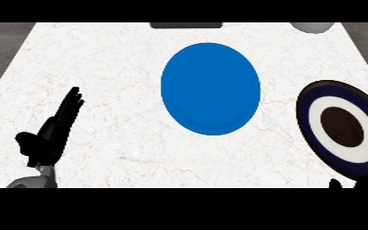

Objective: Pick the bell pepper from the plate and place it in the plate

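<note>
Blue plate (211,88) near ringed plate (338,126)

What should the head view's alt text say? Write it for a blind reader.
A plain blue plate lies centred on the white counter, with a dark plate ringed in white at the right edge. The left robot hand rests open at lower left; no bell pepper shows.

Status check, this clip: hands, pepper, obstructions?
Left hand open, resting lower left. Right hand barely in view. No pepper visible on blue plate or ringed plate.
</note>
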Robot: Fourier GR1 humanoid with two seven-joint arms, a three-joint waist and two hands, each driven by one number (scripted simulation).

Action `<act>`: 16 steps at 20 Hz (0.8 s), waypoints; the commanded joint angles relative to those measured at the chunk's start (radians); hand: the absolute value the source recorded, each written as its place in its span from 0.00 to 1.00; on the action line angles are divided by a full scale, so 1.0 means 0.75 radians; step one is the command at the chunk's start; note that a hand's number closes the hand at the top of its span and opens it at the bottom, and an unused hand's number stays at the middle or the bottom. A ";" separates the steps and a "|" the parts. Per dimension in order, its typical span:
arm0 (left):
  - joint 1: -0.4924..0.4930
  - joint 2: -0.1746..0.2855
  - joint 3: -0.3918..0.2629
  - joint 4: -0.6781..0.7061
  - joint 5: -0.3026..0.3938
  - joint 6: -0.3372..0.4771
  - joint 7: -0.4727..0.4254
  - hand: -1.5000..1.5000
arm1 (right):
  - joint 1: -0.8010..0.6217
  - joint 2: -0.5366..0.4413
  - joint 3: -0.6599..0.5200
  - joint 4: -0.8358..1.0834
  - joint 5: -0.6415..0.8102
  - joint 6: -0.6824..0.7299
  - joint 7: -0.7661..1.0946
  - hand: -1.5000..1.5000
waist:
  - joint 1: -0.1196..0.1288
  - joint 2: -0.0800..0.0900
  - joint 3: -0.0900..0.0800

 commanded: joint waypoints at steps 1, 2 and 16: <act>0.056 -0.060 -0.055 -0.087 -0.044 0.049 0.005 0.50 | -0.022 0.005 0.029 -0.267 0.133 0.060 0.086 1.00 | 0.007 -0.002 0.000; -0.015 -0.007 -0.005 -0.019 -0.002 -0.007 0.023 0.50 | -0.073 -0.012 -0.013 -0.220 0.089 0.061 0.066 1.00 | 0.003 0.001 0.001; -0.040 -0.046 -0.006 -0.016 -0.036 0.004 0.038 0.50 | -1.000 0.221 0.191 0.214 0.143 0.444 0.409 1.00 | 0.018 0.003 0.002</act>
